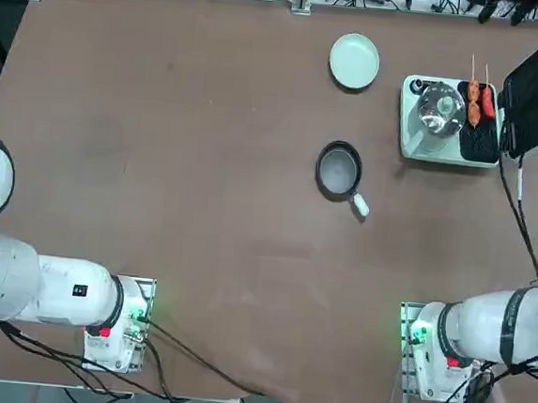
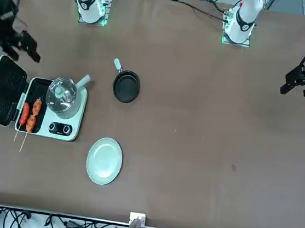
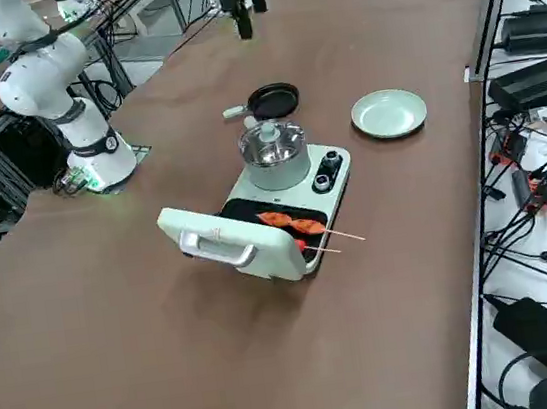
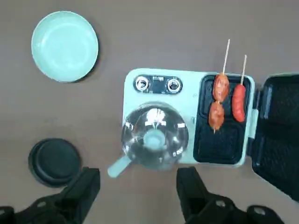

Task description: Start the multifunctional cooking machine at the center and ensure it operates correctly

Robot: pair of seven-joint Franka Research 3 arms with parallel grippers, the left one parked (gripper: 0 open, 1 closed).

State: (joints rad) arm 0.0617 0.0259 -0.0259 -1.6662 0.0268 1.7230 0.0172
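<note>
As I look down through the overhead camera, a small dark frying pan [image 1: 338, 169] with a white handle sits near the middle of the brown table [image 1: 160, 154], with a round pale green plate [image 1: 354, 60] above it toward the upper middle. To their right, in the upper right of the frame, the multifunctional cooking machine [image 1: 451, 118] stands with its steel pot [image 1: 439, 110] on the left half, skewered sausages [image 1: 479, 102] on the black grill plate [image 1: 480, 135], and its lid [image 1: 534, 100] swung open to the right. From the wrist camera, my right gripper [image 4: 138, 186] hangs above the machine with its fingers spread wide and holding nothing.
</note>
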